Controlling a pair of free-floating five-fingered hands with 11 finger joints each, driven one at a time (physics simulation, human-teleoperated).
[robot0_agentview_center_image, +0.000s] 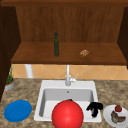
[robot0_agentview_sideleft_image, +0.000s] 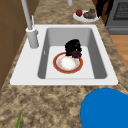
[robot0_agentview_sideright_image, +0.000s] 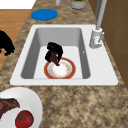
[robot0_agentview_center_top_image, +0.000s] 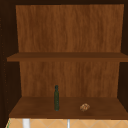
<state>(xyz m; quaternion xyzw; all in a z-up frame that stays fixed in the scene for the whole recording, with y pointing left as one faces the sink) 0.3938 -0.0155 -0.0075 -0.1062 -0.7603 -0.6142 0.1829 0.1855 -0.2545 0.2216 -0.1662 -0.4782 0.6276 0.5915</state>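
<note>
A red-rimmed plate (robot0_agentview_sideleft_image: 68, 63) with a white middle lies flat on the floor of the white sink (robot0_agentview_sideleft_image: 30, 65), also seen as plate (robot0_agentview_sideright_image: 60, 70) in sink (robot0_agentview_sideright_image: 100, 72). My left hand (robot0_agentview_sideleft_image: 72, 46) hangs just above it, curled round a small dark purple thing (robot0_agentview_sideleft_image: 75, 53) whose lower end (robot0_agentview_sideright_image: 54, 58) touches the plate. In the front view a large red round shape (robot0_agentview_center_image: 67, 114) covers the sink's front, with a bit of the left hand (robot0_agentview_center_image: 70, 100) above it. My right hand (robot0_agentview_center_image: 95, 108) hovers idle off the sink's front right corner, fingers relaxed, holding nothing.
A blue plate (robot0_agentview_center_image: 18, 110) lies on the counter to the left. A white plate (robot0_agentview_center_image: 108, 115) with a tomato and meat sits to the right. The faucet (robot0_agentview_center_image: 68, 77) stands behind the sink. On the shelf stand a green bottle (robot0_agentview_center_top_image: 56, 98) and a brown lump (robot0_agentview_center_top_image: 84, 107).
</note>
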